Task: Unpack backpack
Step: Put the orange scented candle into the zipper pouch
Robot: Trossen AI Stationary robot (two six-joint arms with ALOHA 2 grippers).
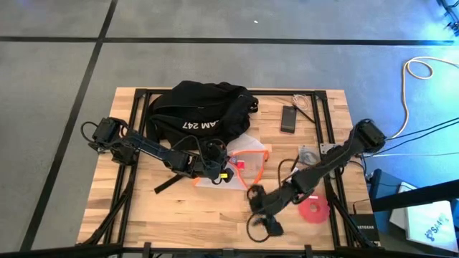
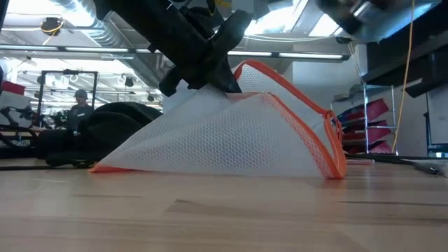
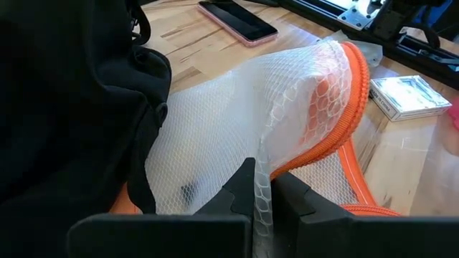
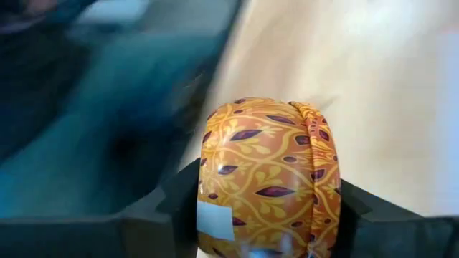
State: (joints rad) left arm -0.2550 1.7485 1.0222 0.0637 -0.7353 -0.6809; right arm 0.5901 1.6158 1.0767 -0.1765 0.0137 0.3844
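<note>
Holding up the mesh pouch (image 3: 287, 107) beside the backpack (image 1: 201, 107), our left gripper (image 3: 262, 204) pinches it with closed jaws; right gripper (image 4: 262, 208), jaws half-spread, clasps a patterned tin (image 4: 262, 172), needing tabletop (image 1: 179, 215) placement next.

Even overhead light, blue cast at high view's right edge — low view backlit by ceiling lights, right wrist upper half blurred.
</note>
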